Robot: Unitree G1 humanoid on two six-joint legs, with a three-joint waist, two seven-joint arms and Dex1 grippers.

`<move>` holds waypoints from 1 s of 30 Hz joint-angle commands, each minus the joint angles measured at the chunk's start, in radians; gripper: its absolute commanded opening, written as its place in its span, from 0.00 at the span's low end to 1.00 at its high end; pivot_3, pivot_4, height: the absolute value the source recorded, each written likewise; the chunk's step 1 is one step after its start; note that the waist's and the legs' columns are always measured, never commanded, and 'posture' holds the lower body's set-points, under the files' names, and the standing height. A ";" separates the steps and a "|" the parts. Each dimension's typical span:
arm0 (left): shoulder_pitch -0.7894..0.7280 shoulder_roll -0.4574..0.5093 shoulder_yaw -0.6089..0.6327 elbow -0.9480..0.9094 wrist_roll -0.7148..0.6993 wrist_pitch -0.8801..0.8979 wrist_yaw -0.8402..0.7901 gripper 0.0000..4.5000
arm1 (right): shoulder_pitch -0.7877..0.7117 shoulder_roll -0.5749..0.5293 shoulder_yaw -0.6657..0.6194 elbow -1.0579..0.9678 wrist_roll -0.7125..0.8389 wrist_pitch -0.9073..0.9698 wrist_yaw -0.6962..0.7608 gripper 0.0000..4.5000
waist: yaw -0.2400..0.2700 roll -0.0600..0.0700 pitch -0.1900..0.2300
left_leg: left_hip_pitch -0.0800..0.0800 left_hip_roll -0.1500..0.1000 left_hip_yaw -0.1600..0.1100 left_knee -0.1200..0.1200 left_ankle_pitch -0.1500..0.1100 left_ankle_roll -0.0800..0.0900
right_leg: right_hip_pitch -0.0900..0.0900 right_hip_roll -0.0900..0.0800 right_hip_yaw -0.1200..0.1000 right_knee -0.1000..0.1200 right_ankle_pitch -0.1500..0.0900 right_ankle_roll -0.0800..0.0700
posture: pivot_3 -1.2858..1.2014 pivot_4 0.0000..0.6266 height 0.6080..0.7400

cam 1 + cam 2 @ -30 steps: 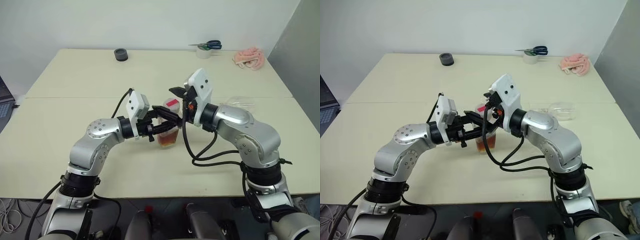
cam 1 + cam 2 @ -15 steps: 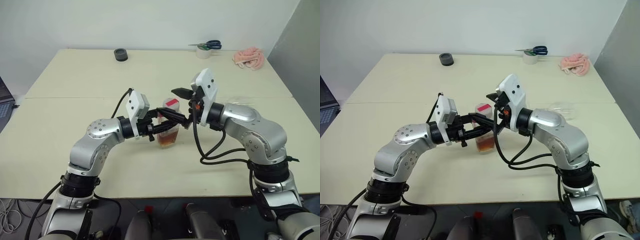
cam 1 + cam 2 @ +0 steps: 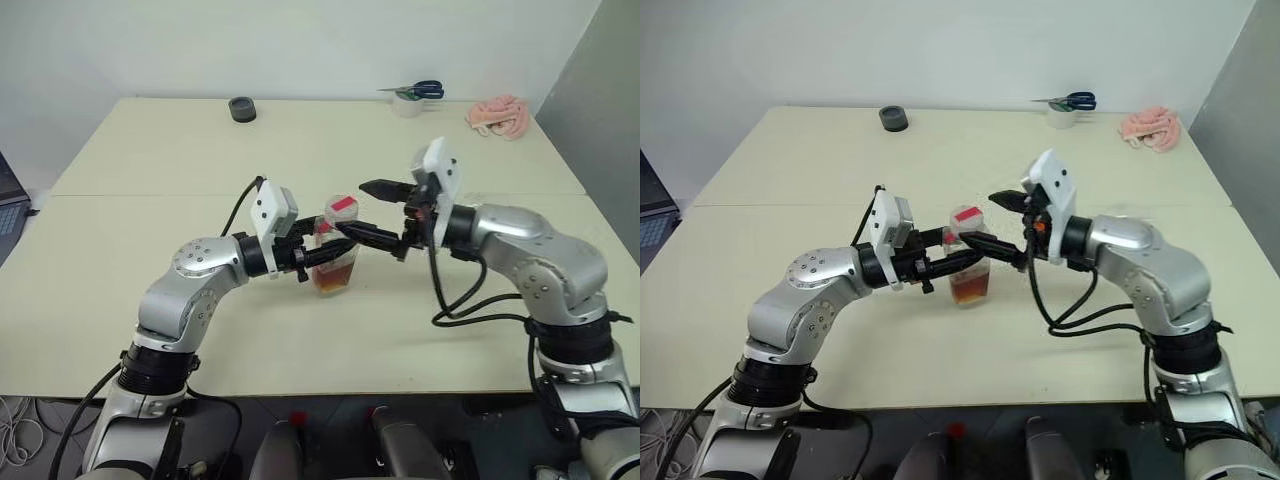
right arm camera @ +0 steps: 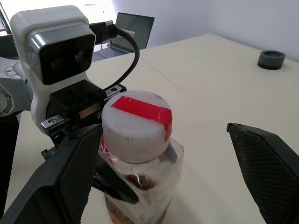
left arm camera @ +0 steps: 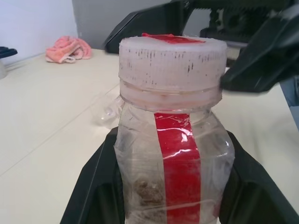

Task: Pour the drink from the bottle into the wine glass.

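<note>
The left gripper [image 3: 325, 250] clamps the small clear plastic bottle [image 3: 336, 262] with its red label strip; the right gripper [image 3: 372, 212], fingers spread wide, flanks its white cap [image 4: 136, 124].

Lab: bare table [image 3: 150, 330], laptop [image 4: 128, 30], plain walls.

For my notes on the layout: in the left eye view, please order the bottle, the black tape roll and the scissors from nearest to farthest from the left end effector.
1. Bottle, held in the left end effector.
2. Black tape roll, far edge, left.
3. Scissors, far edge, right.
</note>
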 commanded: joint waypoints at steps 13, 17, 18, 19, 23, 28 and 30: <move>-0.002 0.010 0.025 -0.049 -0.012 -0.017 -0.020 0.42 | -0.025 0.044 -0.022 -0.138 0.095 0.113 -0.103 1.00 | 0.000 0.000 0.000 | 0.000 0.000 0.000 0.000 0.000 0.000 | 0.000 0.000 0.000 0.000 0.000 0.000 | 0.52 0.24 1.00; -0.003 0.007 0.023 -0.046 -0.011 -0.021 -0.019 0.42 | -0.027 0.071 0.011 -0.153 0.072 0.141 -0.166 1.00 | 0.000 0.000 0.000 | 0.000 0.000 0.000 0.000 0.000 0.000 | 0.000 0.000 0.000 0.000 0.000 0.000 | 0.52 0.24 1.00; -0.003 0.006 0.023 -0.046 -0.010 -0.022 -0.019 0.42 | -0.027 0.080 0.015 -0.156 0.069 0.147 -0.184 1.00 | 0.000 0.000 0.000 | 0.000 0.000 0.000 0.000 0.000 0.000 | 0.000 0.000 0.000 0.000 0.000 0.000 | 0.52 0.24 1.00; -0.003 0.006 0.023 -0.046 -0.010 -0.022 -0.019 0.42 | -0.026 0.086 0.016 -0.158 0.067 0.150 -0.196 1.00 | 0.000 0.000 0.000 | 0.000 0.000 0.000 0.000 0.000 0.000 | 0.000 0.000 0.000 0.000 0.000 0.000 | 0.52 0.24 1.00; -0.002 0.005 0.024 -0.046 -0.009 -0.024 -0.018 0.42 | -0.030 0.114 0.006 -0.169 0.077 0.166 -0.229 1.00 | 0.000 0.000 0.000 | 0.000 0.000 0.000 0.000 0.000 0.000 | 0.000 0.000 0.000 0.000 0.000 0.000 | 0.52 0.24 1.00; -0.002 0.003 0.022 -0.044 -0.006 -0.027 -0.017 0.42 | -0.036 0.149 0.003 -0.168 0.084 0.180 -0.264 0.79 | 0.000 0.000 0.000 | 0.000 0.000 0.000 0.000 0.000 0.000 | 0.000 0.000 0.000 0.000 0.000 0.000 | 0.52 0.24 1.00; -0.001 0.002 0.022 -0.045 -0.006 -0.027 -0.016 0.42 | -0.034 0.153 0.009 -0.167 0.079 0.182 -0.271 0.64 | 0.000 0.000 0.000 | 0.000 0.000 0.000 0.000 0.000 0.000 | 0.000 0.000 0.000 0.000 0.000 0.000 | 0.52 0.24 1.00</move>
